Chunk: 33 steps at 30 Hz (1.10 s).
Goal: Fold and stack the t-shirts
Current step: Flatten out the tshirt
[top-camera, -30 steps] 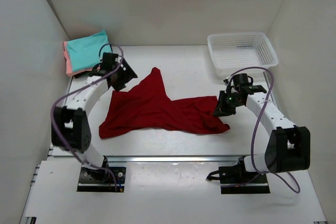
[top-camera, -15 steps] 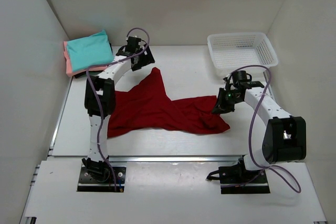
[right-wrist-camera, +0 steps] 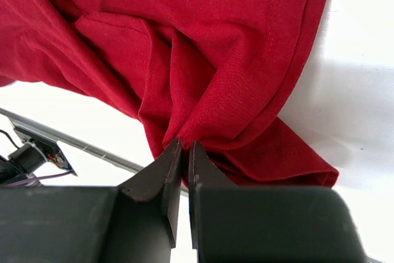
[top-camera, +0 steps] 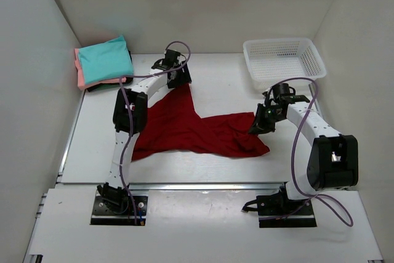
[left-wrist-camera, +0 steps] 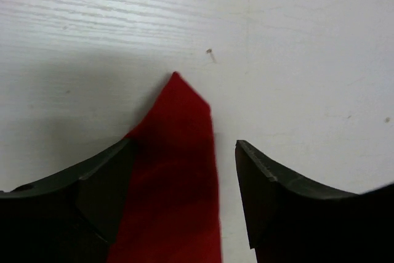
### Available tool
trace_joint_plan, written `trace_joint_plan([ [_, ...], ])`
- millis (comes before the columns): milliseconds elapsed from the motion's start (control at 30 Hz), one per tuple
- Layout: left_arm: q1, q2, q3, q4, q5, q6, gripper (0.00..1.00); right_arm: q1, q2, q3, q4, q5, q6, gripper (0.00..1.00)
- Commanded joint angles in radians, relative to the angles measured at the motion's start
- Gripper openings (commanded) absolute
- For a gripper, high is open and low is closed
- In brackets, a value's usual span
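Note:
The dark red t-shirt [top-camera: 184, 129] lies crumpled and spread across the middle of the table. One pointed corner reaches toward the back. My left gripper [top-camera: 178, 78] is open over that corner; in the left wrist view the red tip [left-wrist-camera: 181, 152] lies on the table between the spread fingers [left-wrist-camera: 258, 183]. My right gripper [top-camera: 257, 129] is shut on a bunched fold at the shirt's right edge; the right wrist view shows the cloth [right-wrist-camera: 203, 60] pinched at the fingertips [right-wrist-camera: 183, 147]. A folded teal shirt [top-camera: 106, 60] lies on a salmon-pink one [top-camera: 79, 73] at the back left, with a dark edge beneath.
A white plastic mesh basket [top-camera: 283, 60] stands at the back right. White walls close in the table on the left, back and right. A metal rail runs along the table's front edge [top-camera: 203, 185].
My left arm has swung from the shirt's left side to the back, stopping over the pointed corner. The right gripper has stayed shut on the shirt's right edge.

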Motion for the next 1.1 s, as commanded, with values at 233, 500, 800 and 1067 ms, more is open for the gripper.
trace_joint_plan([
  [233,0.007,-0.013,0.126,-0.076,-0.010,0.061,0.00,-0.038,-0.094,-0.057,-0.005,-0.010,-0.005,0.00],
  [500,0.123,-0.323,0.250,-0.032,0.104,-0.071,0.00,-0.109,-0.160,0.107,0.093,-0.047,0.030,0.01],
  [800,0.427,-0.863,0.136,-0.095,0.166,-0.092,0.00,-0.121,-0.353,0.178,0.259,0.071,0.092,0.00],
  [1067,0.277,-1.574,-0.816,-0.167,0.028,-0.077,0.00,-0.122,-0.421,-0.085,0.173,0.019,0.062,0.04],
])
